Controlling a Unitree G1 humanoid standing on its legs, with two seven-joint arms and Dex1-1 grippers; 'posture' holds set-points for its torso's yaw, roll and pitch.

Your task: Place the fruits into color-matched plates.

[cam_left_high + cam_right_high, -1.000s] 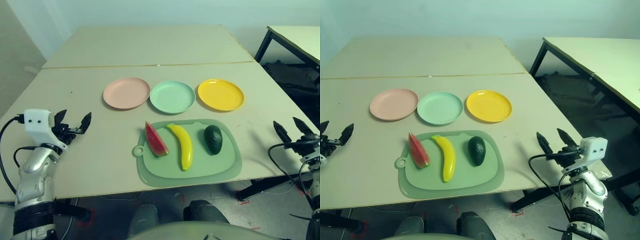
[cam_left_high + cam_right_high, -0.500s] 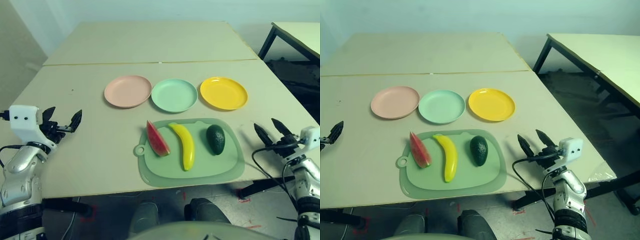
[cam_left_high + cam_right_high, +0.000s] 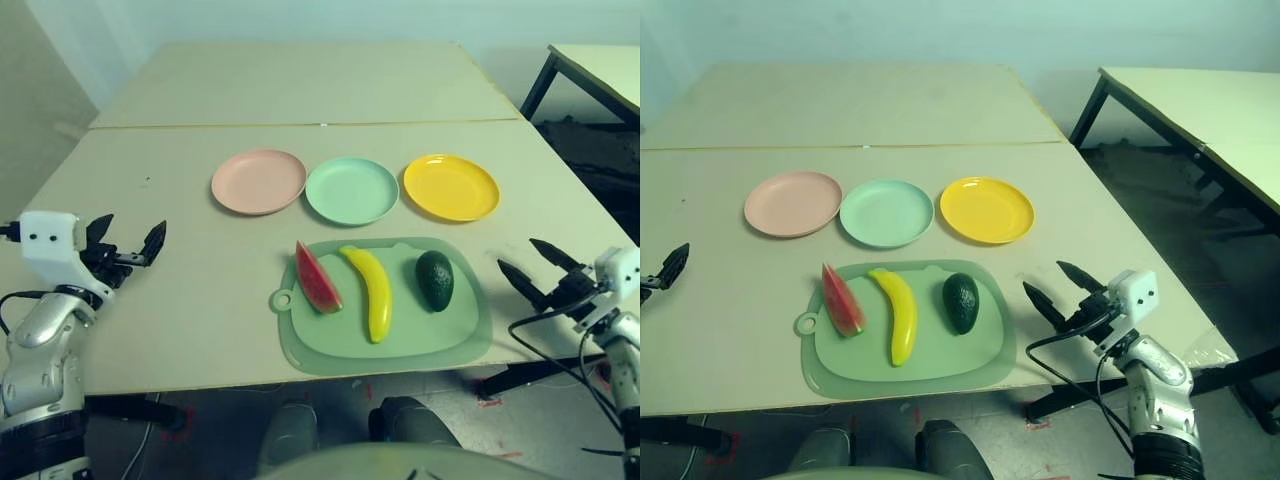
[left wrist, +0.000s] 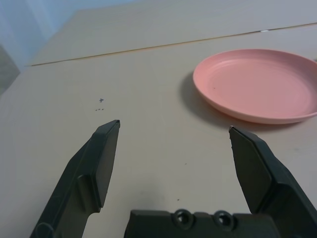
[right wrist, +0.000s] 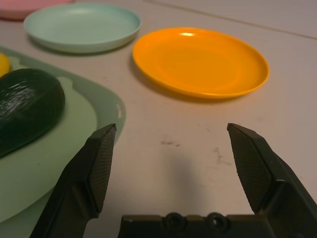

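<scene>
Fruits, three, all lying on the cutting mat point(image 3: 385, 345): watermelon wedge point(image 3: 317, 279), banana point(image 3: 369, 291), avocado point(image 3: 434, 279). Plates, three, sitting beyond the mat: pink plate point(image 3: 258, 181), green plate point(image 3: 351, 190), yellow plate point(image 3: 451, 186). Nothing is sorted yet. I am holding my right pincer point(image 3: 1058, 293) just beside the mat, spread and empty; left pincer point(image 3: 127, 243), likewise apart, waiting well off. Next I judge: reaching for the avocado.

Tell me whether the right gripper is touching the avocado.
Apart. The right eye view shows bare table between the open right gripper and the avocado on the cutting mat.
</scene>
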